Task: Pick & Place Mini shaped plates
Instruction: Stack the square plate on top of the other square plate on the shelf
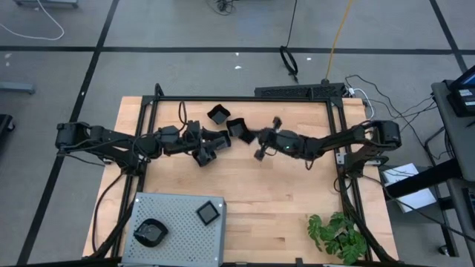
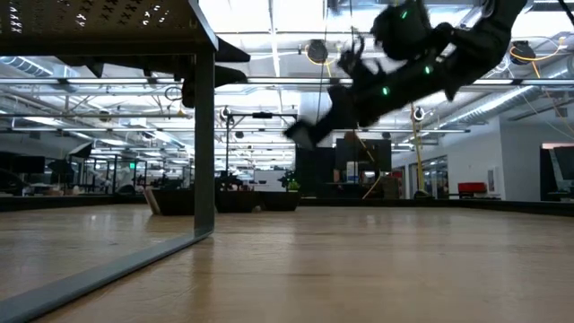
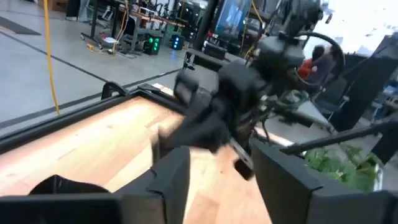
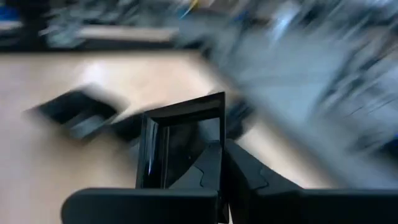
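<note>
My right gripper (image 1: 254,138) is above the middle of the table's far half, shut on a square glossy black mini plate (image 4: 180,146), which is lifted well above the wood in the low view (image 2: 309,130). Another black plate (image 1: 218,113) lies flat on the wood farther back. My left gripper (image 1: 209,148) faces it from the left, open, with bare wood showing between its fingers (image 3: 168,180). Two more plates, a square one (image 1: 210,213) and a round one (image 1: 152,232), lie on the grey perforated tray (image 1: 178,237). My right gripper pinches the square plate between its two fingers near one side of its rim (image 4: 208,134). The fingers come roughly level from the table's right. The plate stands on edge ahead of the fingers, its hollow face toward the wrist camera, lifted clear of the table.
The grey tray fills the near left corner, and a green plant (image 1: 338,236) stands at the near right. A black frame (image 1: 245,100) runs along the table's far and side edges. Bare wood (image 1: 282,193) lies between the arms and the near edge.
</note>
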`<control>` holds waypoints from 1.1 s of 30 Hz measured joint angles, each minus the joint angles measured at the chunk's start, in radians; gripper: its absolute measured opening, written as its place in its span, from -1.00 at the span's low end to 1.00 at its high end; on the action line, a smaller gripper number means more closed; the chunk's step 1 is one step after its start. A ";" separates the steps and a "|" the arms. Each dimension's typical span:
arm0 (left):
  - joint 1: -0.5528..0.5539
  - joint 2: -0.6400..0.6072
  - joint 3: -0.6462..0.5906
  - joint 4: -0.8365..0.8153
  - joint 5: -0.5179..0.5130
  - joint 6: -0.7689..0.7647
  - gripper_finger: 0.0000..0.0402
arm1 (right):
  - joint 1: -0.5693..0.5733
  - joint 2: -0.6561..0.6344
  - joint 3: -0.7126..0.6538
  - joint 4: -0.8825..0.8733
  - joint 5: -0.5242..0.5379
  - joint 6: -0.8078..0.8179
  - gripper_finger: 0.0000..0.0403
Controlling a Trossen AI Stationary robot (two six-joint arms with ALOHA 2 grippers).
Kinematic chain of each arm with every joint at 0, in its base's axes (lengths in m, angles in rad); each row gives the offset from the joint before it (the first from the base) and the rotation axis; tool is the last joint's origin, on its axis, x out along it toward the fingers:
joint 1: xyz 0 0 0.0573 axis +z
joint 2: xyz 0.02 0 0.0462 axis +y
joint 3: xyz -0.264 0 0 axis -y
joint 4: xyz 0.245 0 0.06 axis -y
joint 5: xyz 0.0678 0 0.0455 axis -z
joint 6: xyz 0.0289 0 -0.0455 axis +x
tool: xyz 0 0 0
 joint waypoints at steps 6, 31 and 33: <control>-0.016 0.043 0.053 0.045 -0.032 -0.018 0.20 | 0.035 -0.023 0.000 0.355 0.238 -0.429 -1.00; 0.011 0.243 0.361 -0.102 -0.163 0.060 -0.06 | 0.161 -0.024 0.001 0.643 0.205 -0.784 -1.00; 0.011 0.243 0.361 -0.090 -0.162 0.060 -0.19 | 0.162 -0.024 0.001 0.642 0.190 -0.783 -1.00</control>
